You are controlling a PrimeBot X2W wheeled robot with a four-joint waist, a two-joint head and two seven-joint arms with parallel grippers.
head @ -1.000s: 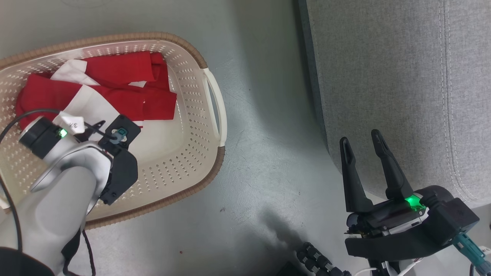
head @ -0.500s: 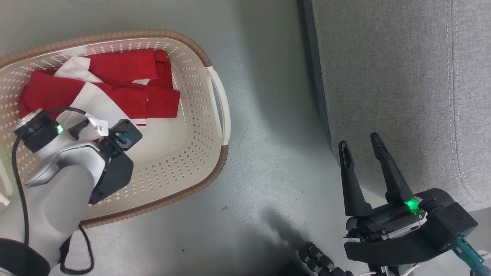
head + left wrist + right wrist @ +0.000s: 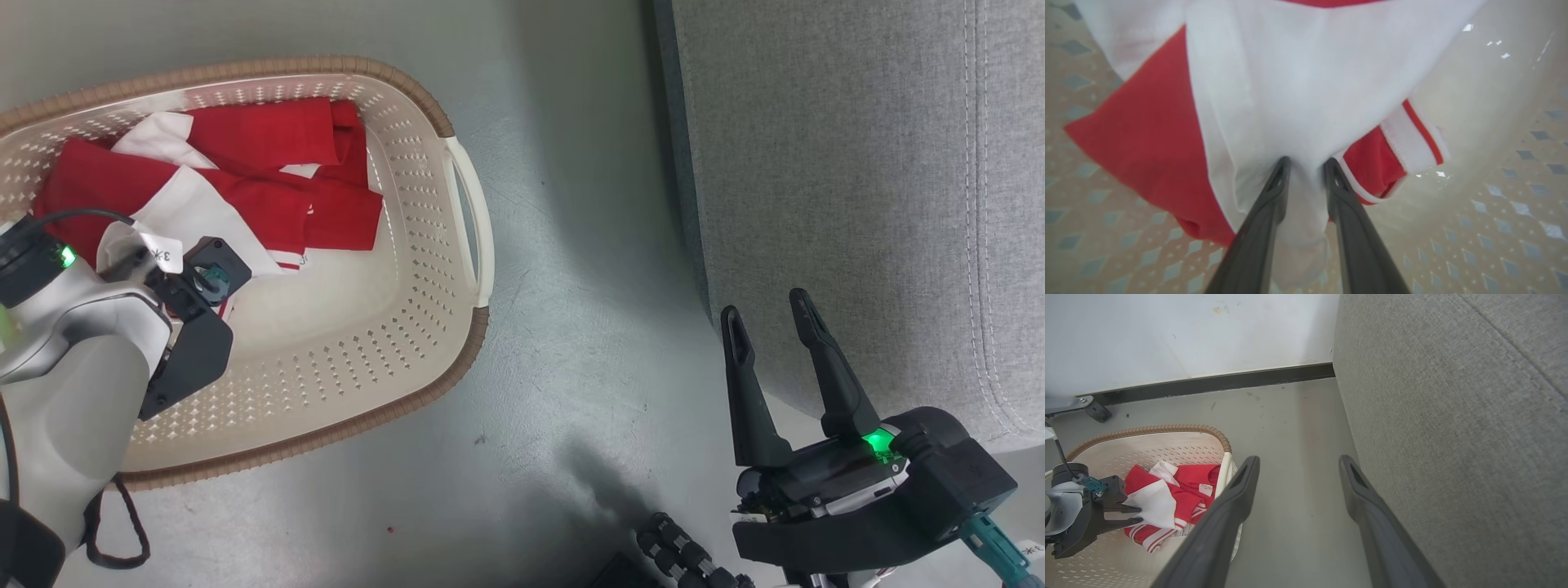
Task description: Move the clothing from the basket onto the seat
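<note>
Red soft-fabric clothing with white panels (image 3: 269, 163) lies in the oval cream perforated plastic basket (image 3: 408, 269), one white panel apparently pinched by the left hand (image 3: 1308, 163), while the right hand (image 3: 766, 302) hangs spread and empty beside the grey woven upholstered seat (image 3: 833, 163), so the whole transfer is not yet done.

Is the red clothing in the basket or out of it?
In. The clothing lies bunched inside the basket walls, with the left gripper pinching its white part.

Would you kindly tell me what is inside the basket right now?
Inside the basket lies the red-and-white clothing, with the left pincer closed on a white fold of it. Whatever is under the fabric is covered.
</note>
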